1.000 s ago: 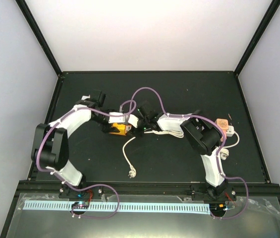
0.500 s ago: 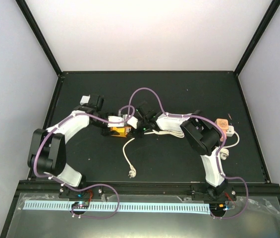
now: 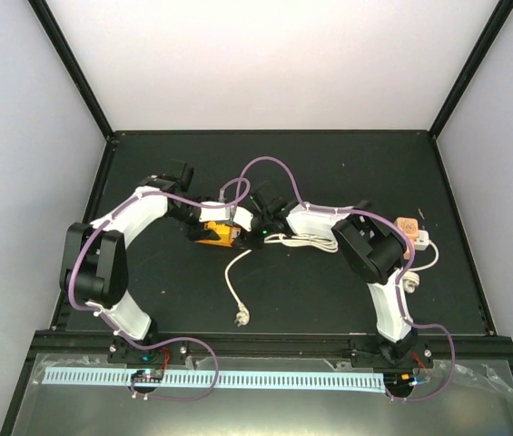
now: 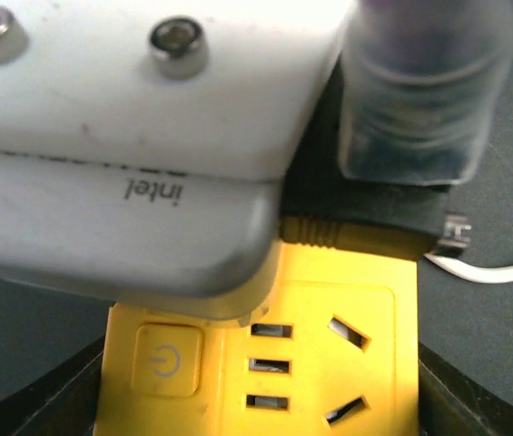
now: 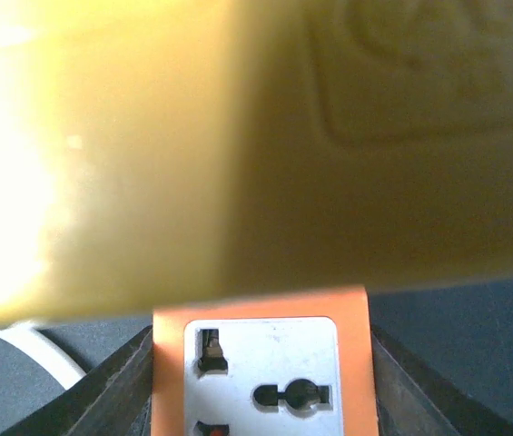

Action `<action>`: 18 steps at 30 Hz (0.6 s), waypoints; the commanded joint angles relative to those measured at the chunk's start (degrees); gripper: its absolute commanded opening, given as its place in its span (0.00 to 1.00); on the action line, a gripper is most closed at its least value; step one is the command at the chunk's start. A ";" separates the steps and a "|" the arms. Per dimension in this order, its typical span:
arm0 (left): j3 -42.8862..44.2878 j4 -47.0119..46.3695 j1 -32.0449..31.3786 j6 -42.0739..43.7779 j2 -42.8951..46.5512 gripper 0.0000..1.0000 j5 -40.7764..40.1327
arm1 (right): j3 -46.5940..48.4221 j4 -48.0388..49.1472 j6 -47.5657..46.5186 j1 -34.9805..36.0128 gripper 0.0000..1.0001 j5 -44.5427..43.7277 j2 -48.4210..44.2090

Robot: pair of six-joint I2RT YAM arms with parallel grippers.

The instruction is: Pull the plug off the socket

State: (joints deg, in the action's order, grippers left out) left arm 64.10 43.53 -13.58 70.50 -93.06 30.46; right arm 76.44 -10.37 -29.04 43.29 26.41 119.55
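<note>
A yellow socket cube (image 3: 211,239) sits mid-table with an orange plug adapter (image 3: 231,238) against its right side. My left gripper (image 3: 200,227) is shut on the yellow socket (image 4: 329,363); its power button and slots fill the left wrist view between the dark fingers (image 4: 43,404). My right gripper (image 3: 243,227) is shut on the orange adapter (image 5: 261,363), whose white face shows between the fingers (image 5: 120,391), with the yellow socket (image 5: 238,136) blurred in front of it, close to the camera. The joint between the two is hidden.
A loose white cable runs down to a white plug (image 3: 241,316) in front of the grippers. A coiled white cord (image 3: 306,242) lies under the right arm. A tan adapter (image 3: 407,224) and white power block (image 3: 421,240) sit far right.
The left arm's elbow and wrist swung out to the left, then came back. The yellow socket and orange adapter stayed between the two grippers, shifting only slightly.
</note>
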 commanded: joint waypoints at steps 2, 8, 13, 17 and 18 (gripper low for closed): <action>4.54 7.88 -0.63 -2.32 -0.80 0.30 11.30 | 1.03 -1.88 3.25 -0.79 0.01 -8.19 2.67; 0.36 3.27 -0.57 -1.24 0.34 0.30 9.69 | -1.64 0.65 2.53 -0.85 0.20 -6.96 1.21; -1.48 0.69 -0.65 -1.34 0.03 0.29 7.31 | -4.80 5.14 4.47 -0.85 0.62 -3.52 -1.57; -1.95 0.22 -0.65 -0.91 -0.23 0.29 6.49 | -6.59 9.10 5.84 -0.90 0.74 -1.29 -3.42; -2.02 0.29 -0.65 -0.77 -0.32 0.29 6.34 | -7.06 10.20 6.14 -0.84 0.74 -0.91 -3.82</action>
State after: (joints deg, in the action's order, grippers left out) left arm 62.39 43.22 -13.69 69.82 -94.74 32.71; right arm 71.13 -6.11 -25.39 42.85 25.61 118.76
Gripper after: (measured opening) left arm 0.661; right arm 0.723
